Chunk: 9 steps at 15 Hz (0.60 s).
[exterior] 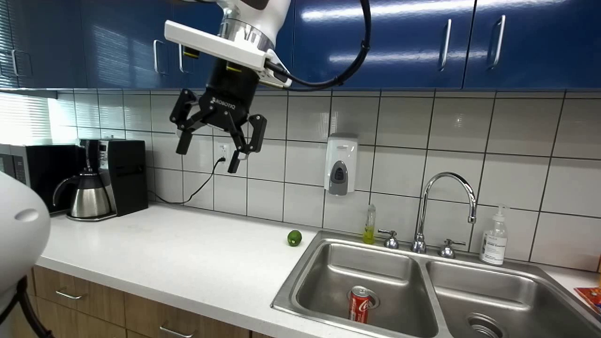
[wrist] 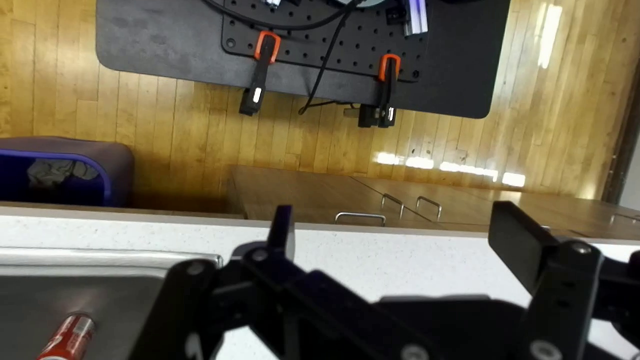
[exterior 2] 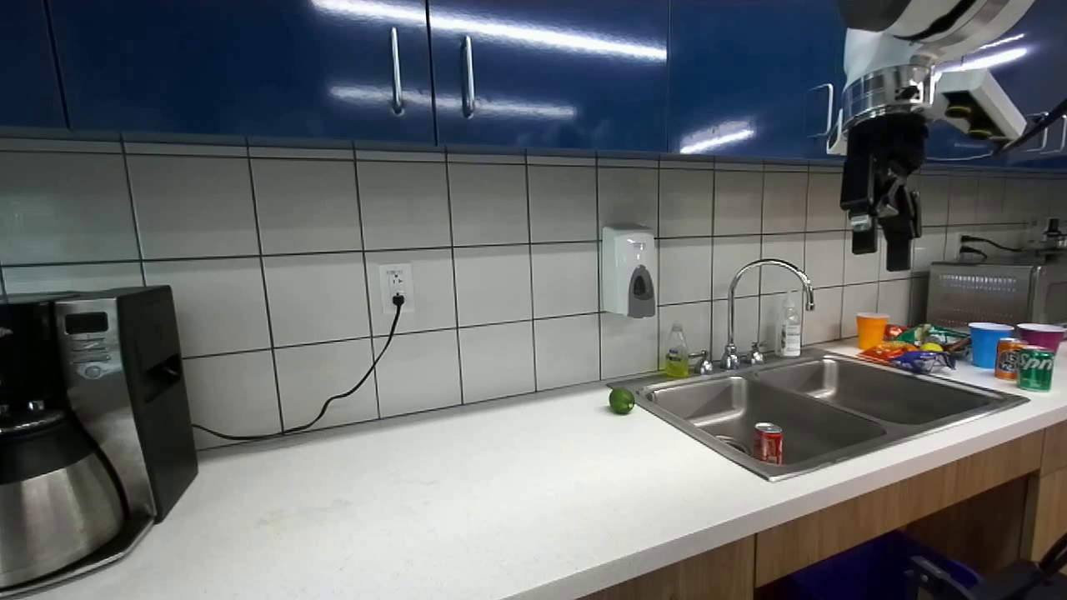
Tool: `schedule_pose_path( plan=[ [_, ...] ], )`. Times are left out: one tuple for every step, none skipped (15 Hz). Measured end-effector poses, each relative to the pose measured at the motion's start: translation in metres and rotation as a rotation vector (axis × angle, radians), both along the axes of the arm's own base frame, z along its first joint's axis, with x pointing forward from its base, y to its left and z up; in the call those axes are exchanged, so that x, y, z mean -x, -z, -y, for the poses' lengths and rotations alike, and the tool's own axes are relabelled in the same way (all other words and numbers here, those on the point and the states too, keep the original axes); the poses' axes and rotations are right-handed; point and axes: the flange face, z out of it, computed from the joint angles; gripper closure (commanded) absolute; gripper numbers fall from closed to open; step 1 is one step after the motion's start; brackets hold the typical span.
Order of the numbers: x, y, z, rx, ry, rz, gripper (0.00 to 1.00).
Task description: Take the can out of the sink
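The red can [exterior: 359,306] with a silvery top stands upright near the drain, in the basin nearer the coffee maker. It also shows in an exterior view [exterior 2: 768,445] and at the lower left of the wrist view [wrist: 70,338]. The double-basin steel sink [exterior: 371,257] has a curved chrome faucet [exterior: 425,206]; its rim shows in the wrist view [wrist: 110,256]. My gripper [exterior: 207,157] hangs high above the counter, well above the can and off to the side. Its fingers are wide apart with nothing between them, as the wrist view [wrist: 392,220] also shows.
A green fruit [exterior: 294,238] lies on the counter beside the sink. A soap bottle [exterior: 370,225] and a pump bottle [exterior: 494,241] stand behind the sink. A dispenser [exterior: 341,164] hangs on the wall. Cups, cans [exterior 2: 1035,369] and snack bags stand beyond the sink. Blue cabinets hang overhead.
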Motion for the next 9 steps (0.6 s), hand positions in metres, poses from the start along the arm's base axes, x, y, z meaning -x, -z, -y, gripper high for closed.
schedule_pose_path(
  plan=[
    [-0.007, 0.004, 0.003, 0.006, 0.011, 0.012, 0.00],
    [-0.016, 0.010, 0.008, 0.013, 0.026, 0.027, 0.00],
    [-0.024, 0.016, 0.013, 0.019, 0.042, 0.039, 0.00],
    [-0.033, 0.024, 0.019, 0.027, 0.060, 0.051, 0.00],
    [-0.043, 0.032, 0.026, 0.034, 0.081, 0.062, 0.00],
    [-0.052, 0.041, 0.034, 0.040, 0.104, 0.071, 0.00],
    [-0.061, 0.050, 0.041, 0.046, 0.127, 0.078, 0.00],
    [-0.070, 0.060, 0.048, 0.052, 0.152, 0.084, 0.00],
    [-0.079, 0.069, 0.056, 0.057, 0.177, 0.090, 0.00]
  ],
)
